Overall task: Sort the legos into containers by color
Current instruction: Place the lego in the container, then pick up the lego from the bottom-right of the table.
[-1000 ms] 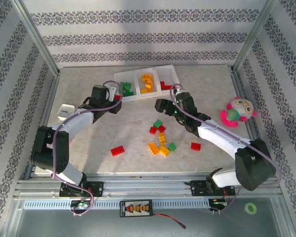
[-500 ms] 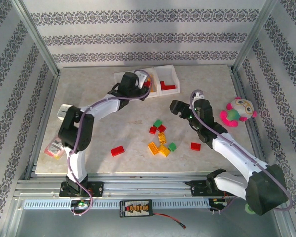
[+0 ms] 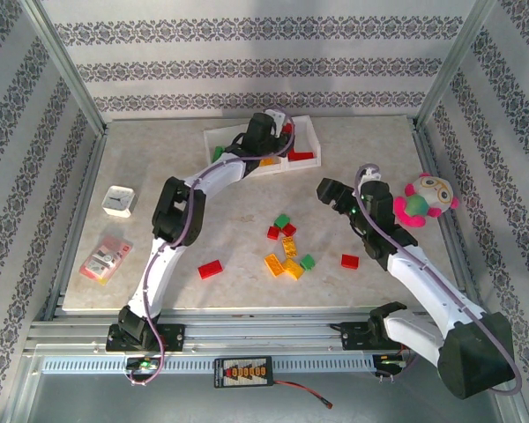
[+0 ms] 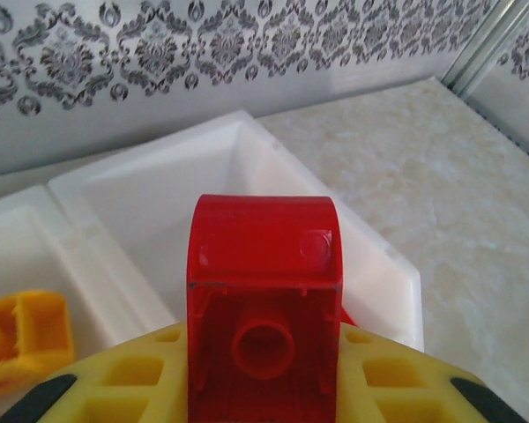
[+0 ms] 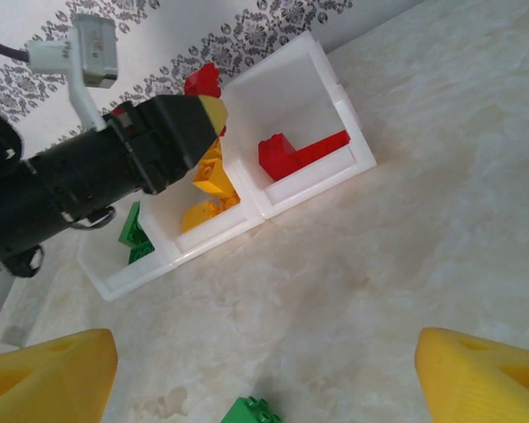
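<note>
Currently, left gripper (image 4: pixel 264 388): clamped on a red studded plastic brick (image 4: pixel 263 264), above the three joined white translucent bins (image 4: pixel 141 176).
Right gripper (image 5: pixel 264 374): jaws wide, empty.
Other legos (image 3: pixel 288 248): loose on marbled table (image 3: pixel 203 211).

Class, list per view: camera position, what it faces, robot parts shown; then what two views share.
Top external: above and behind the arms, looking down at the table; both show.
Left wrist: on the left tool, facing the containers; its fingers hold a red lego.
Right wrist: on the open right tool, facing the containers; fingertips show.
Shared: both wrist views show that lego.
</note>
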